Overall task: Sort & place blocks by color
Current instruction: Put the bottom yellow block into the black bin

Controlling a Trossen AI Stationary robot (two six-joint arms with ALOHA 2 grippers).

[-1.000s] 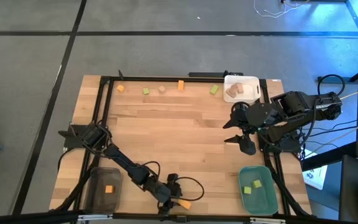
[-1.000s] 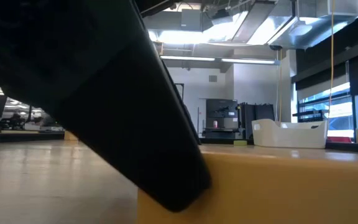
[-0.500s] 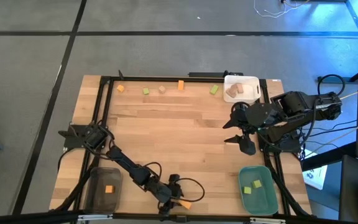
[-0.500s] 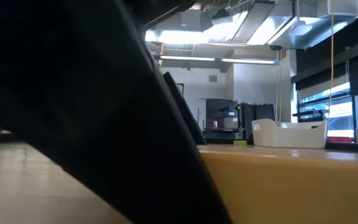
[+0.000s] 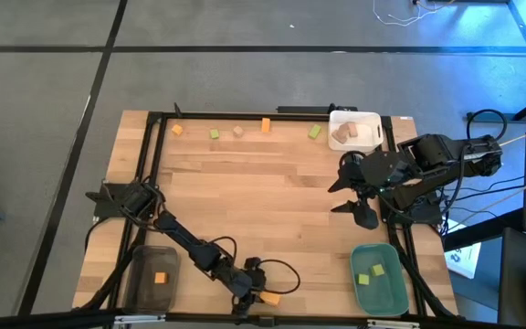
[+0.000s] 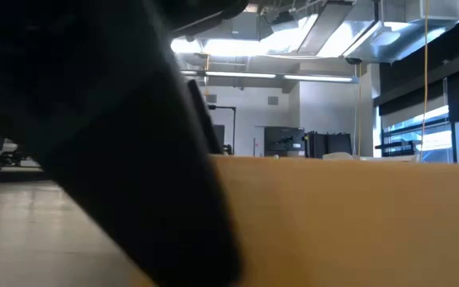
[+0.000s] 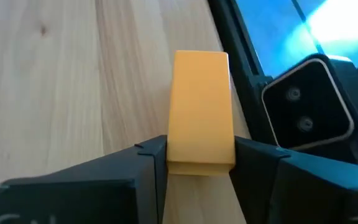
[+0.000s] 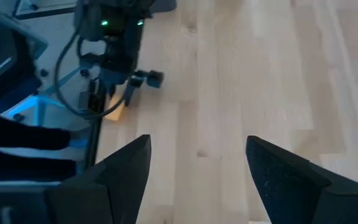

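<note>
While your left pincer (image 7: 199, 163) sits at the near edge of the pale wooden counter (image 5: 272, 192), its fingers are clamped on an oblong orange block (image 7: 200, 112) (held at both long sides). Your right pincer (image 8: 196, 163) hangs spread wide with nothing in it, over the counter's right side between the white tray (image 5: 371, 119) and the green tray (image 5: 400, 297).
</note>
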